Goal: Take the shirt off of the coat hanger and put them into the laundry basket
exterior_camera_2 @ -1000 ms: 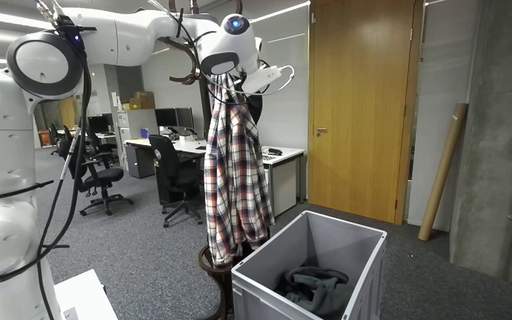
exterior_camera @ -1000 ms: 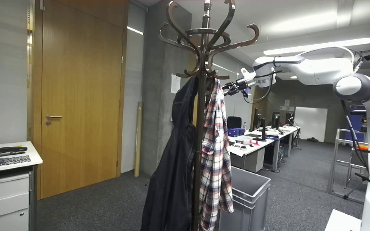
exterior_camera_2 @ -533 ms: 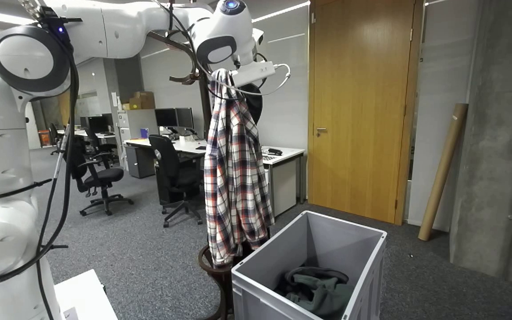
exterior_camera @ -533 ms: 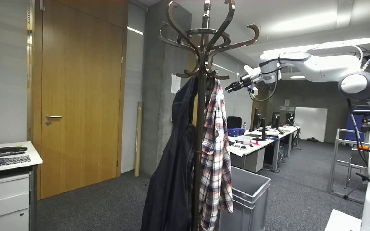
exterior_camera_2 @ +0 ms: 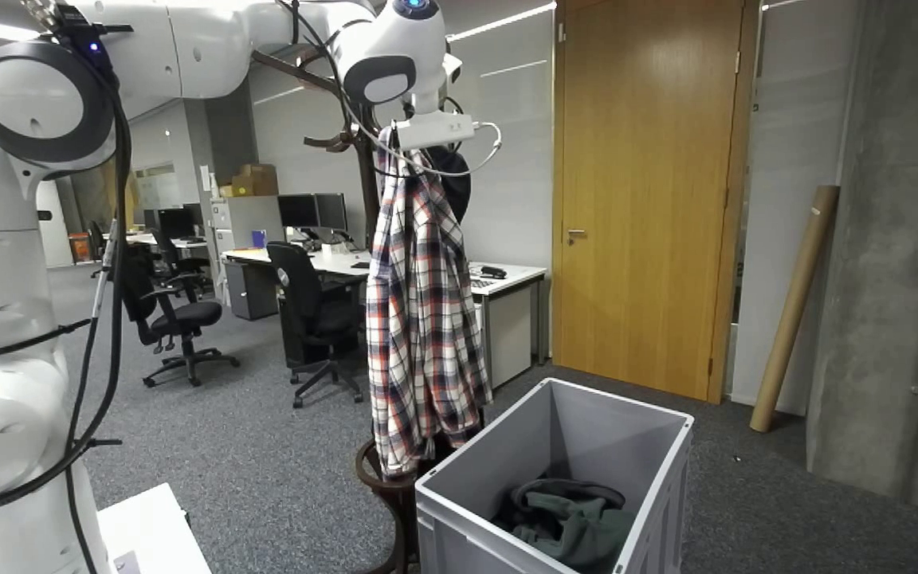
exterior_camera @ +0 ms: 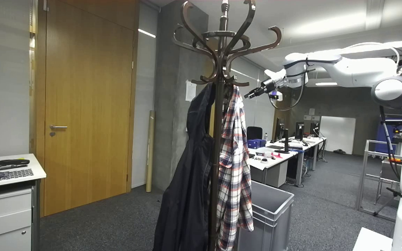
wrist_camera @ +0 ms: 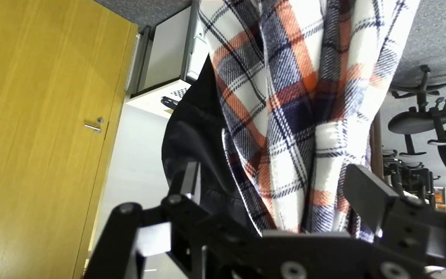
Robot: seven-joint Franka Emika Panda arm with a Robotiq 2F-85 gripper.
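"Just in front of your fingers (wrist_camera: 367, 192) hangs the shirt (wrist_camera: 296, 116), its red, white and dark checks showing between them in your wrist view."

"And your fingers, how do they stand?"

"You have them wide apart, and in an exterior view a narrow gap parts them from the cloth."

"What is the shirt on?"

"The coat stand (exterior_camera: 217, 125), and on the side of it nearer your fingers; a dark coat (exterior_camera: 188, 188) hangs farther from them, partly hidden from your wrist view by the shirt."

"And the grey basket (exterior_camera_2: 618, 437)?"

"Well below your fingers, beside the stand's foot, with dark and green clothes (exterior_camera_2: 578, 526) lying in it."
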